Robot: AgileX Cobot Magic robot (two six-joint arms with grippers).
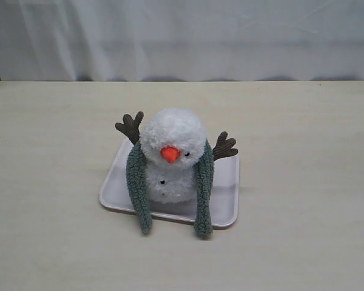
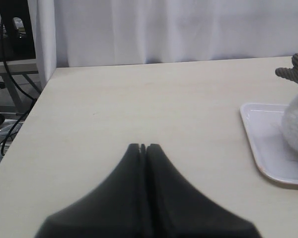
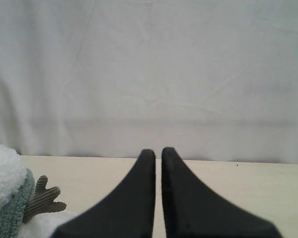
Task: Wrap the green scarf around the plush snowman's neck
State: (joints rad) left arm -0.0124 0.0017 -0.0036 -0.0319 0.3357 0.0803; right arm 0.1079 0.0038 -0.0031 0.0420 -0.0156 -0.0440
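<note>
At my own wrists, nearest of all, the left jaws are pressed together with nothing between them, poised above bare worktop [image 2: 139,99]. The right jaws are likewise closed and empty, only a hairline seam showing between them.

Next outward, both rounded tails of the green scarf [image 1: 204,182] hang down the front of the plush snowman [image 1: 173,136]. They cross the front lip of the white tray [image 1: 227,200], and their tips reach the worktop just beyond it. The two tails lie apart and uncrossed, one at each side of the body. The band runs up to the snowman's neck [image 1: 170,166] and out of sight behind the head; I cannot see the back.

Assessment of handling: the scarf looks like limp, light, fuzzy fleece. It should sag wherever it is unsupported and cling to the plush rather than slide. I judge the best hold is a pinch across the narrow width close to a tip, where it lies clear of the tray lip. The snowman appears very light and soft, so any pull on a tail may tip it or drag it across the smooth tray.

Farther back, the brown twig arms [image 1: 131,126] stick out beside the head and could snag a passing tail. Farthest stands a white curtain [image 1: 182,36].
</note>
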